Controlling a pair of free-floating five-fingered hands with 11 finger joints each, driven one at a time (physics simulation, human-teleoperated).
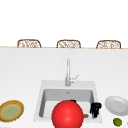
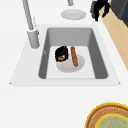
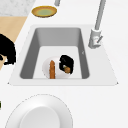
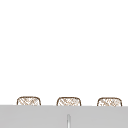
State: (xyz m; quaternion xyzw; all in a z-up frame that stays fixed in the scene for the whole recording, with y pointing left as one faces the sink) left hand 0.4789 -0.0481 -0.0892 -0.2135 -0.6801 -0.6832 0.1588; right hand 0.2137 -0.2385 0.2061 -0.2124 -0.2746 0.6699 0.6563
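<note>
Down in the sink point(image 2: 98, 57), the left hand point(image 2: 61, 53) sits on a white plate point(image 2: 72, 67), fingers curled round a small orange-brown morsel point(image 2: 60, 58) at the plate's nine o'clock in the left side view. Just beside it lies a carrot point(image 2: 74, 56), long, slim, orange, straight across the plate. The right hand point(image 1: 95, 109) hangs over the sink's front right corner, fingers drooping loose, holding nothing. On the tabletop point(image 1: 22, 75): a lime point(image 1: 117, 122) at five o'clock, a grey plate point(image 1: 116, 105) and a yellow-rimmed plate point(image 1: 11, 110).
</note>
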